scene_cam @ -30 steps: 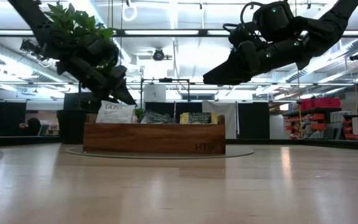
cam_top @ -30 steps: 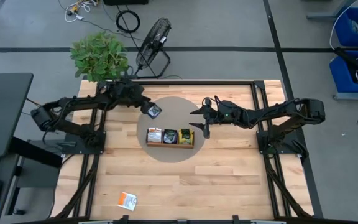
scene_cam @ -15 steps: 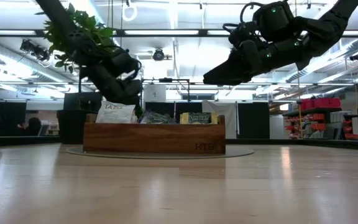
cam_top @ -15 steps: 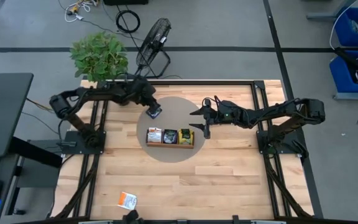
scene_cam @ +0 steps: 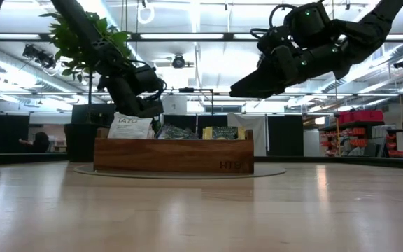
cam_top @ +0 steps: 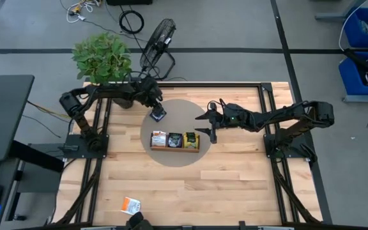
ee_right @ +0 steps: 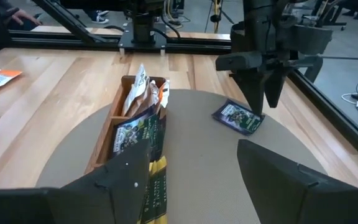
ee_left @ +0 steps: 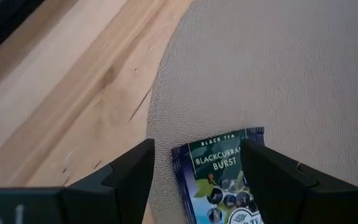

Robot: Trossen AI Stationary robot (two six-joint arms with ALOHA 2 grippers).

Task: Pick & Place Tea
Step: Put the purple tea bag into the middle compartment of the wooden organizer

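A dark navy tea sachet lies flat on the round grey mat, behind the wooden tray. My left gripper points steeply down over it, open, one finger on each side; I see no touch. The tray holds upright sachets: orange-and-white, dark and yellow-green. Another orange-and-white sachet lies on the wood near the front edge. My right gripper hangs open in the air beside the tray's right end.
A potted plant stands at the table's far left corner, a floor fan behind the table. Black frame rails run along both sides. Bare wood lies between the mat and the front edge.
My left gripper has gone down over the navy sachet, tipping to point more steeply down. It stays open. The sachet has not moved.
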